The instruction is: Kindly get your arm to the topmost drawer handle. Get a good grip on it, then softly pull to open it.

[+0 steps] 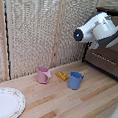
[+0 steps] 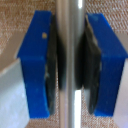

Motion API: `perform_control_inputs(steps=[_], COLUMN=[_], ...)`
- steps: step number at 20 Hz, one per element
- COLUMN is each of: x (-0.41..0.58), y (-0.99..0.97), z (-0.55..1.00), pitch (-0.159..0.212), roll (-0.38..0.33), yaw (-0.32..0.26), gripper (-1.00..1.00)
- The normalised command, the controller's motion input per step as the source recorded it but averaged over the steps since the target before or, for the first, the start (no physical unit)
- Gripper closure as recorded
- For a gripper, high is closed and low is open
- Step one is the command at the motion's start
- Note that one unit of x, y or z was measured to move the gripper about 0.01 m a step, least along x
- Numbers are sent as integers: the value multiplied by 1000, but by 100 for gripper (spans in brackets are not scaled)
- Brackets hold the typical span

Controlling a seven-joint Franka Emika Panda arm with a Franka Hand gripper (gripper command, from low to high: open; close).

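Gripper (image 2: pixel 70 65) jaws are clamped on the top handle (image 2: pixel 70 30): in the wrist view the silver bar runs straight between the two blue fingers (image 2: pixel 37 65), with the dark pads pressed against it on both sides. Behind the bar in that view lies a woven, tan surface. In the exterior view the fingers themselves are hidden behind the arm (image 1: pixel 99 28), whose white body and dark blue joint cap (image 1: pixel 78 34) reach to the upper front of the dark brown dresser (image 1: pixel 111 60). Just below the arm, a second silver bar (image 1: pixel 104 58) sits on a lower drawer front. Farther off, on the wooden table (image 1: pixel 67 103) toward the exterior view's left, stand a blue cup (image 1: pixel 75 80), a small orange piece (image 1: pixel 62 75) and a pink cup (image 1: pixel 43 74), with a white plate (image 1: pixel 5 103) farthest away.
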Motion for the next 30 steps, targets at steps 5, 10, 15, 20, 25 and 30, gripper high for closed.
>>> perform_control_inputs(steps=[5,10,15,20,25,30], x=[137,113,89,24,29,23], y=[1000,923,141,97,423,530], z=[-185,-70,5,300,231,153], pitch=[11,18,0,13,2,1], roll=[-10,-38,-17,175,311,334], yaw=[0,0,6,10,0,-15], gripper=[100,100,-100,-100,-100,-100])
